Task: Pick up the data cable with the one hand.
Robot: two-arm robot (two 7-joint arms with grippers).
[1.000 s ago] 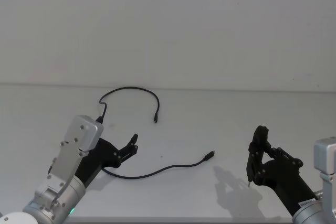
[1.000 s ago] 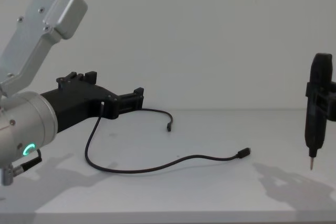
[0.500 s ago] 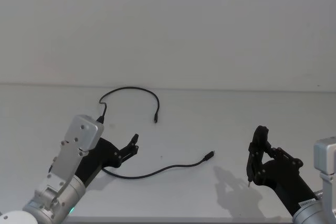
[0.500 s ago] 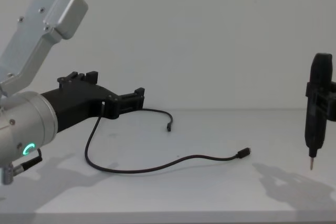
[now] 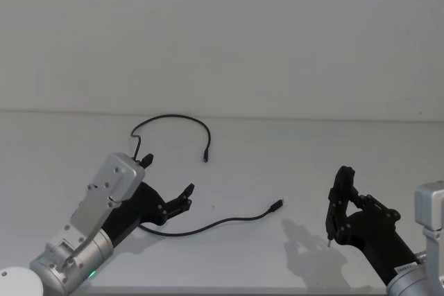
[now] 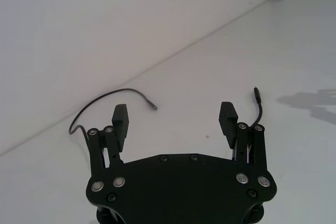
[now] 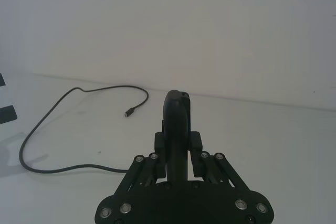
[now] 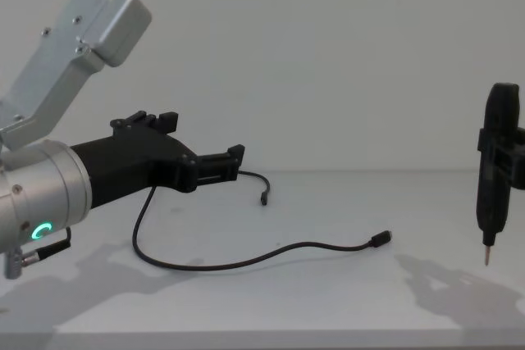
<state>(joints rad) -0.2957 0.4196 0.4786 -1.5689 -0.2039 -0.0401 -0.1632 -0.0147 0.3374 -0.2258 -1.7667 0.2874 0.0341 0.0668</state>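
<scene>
Left gripper (image 5: pixel 168 175) hovers low over the white table (image 5: pixel 69 143). The data cable (image 5: pixel 173 116) sprawls on the table: one loop arcs out beyond the jaws, and the other run sweeps from under the gripper toward the table's middle. Both plugs lie free, and the way down to the cord is open. Well apart, the right gripper (image 5: pixel 345 202) is clamped on a pen-like tool (image 8: pixel 490 170), tip down. The left jaws are spread wide, released, with nothing between them.

Bright, even light from above; soft grey shadows on the white table (image 8: pixel 328 317)
</scene>
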